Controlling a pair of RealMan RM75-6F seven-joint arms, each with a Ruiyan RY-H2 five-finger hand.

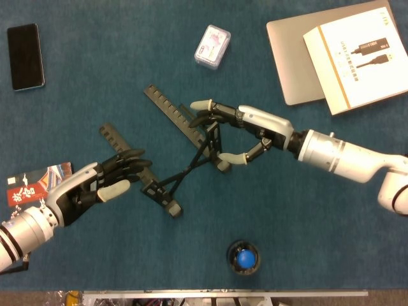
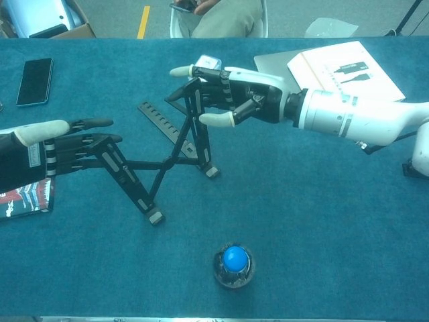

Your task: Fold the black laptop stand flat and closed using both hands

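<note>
The black laptop stand [image 1: 183,169] stands unfolded in an X on the blue table, its slotted rails lying behind it. My left hand [image 1: 102,183] lies flat with its fingertips against the top of the stand's left arm [image 2: 102,144]. My right hand [image 1: 241,134] reaches around the stand's upright right arm [image 2: 196,114]. Its fingers lie over the top and its thumb sits near the foot, all still spread. In the chest view the right hand [image 2: 241,97] cups the upright arm from the right, and the left hand [image 2: 47,153] shows at the left edge.
A phone [image 1: 25,56] lies far left, and a red booklet [image 1: 25,186] sits under my left wrist. A small white case [image 1: 212,46] is behind the stand. A grey laptop [image 1: 287,64] with a white box [image 1: 357,54] on it is at the back right. A dark bottle with a blue cap sits near the front edge.
</note>
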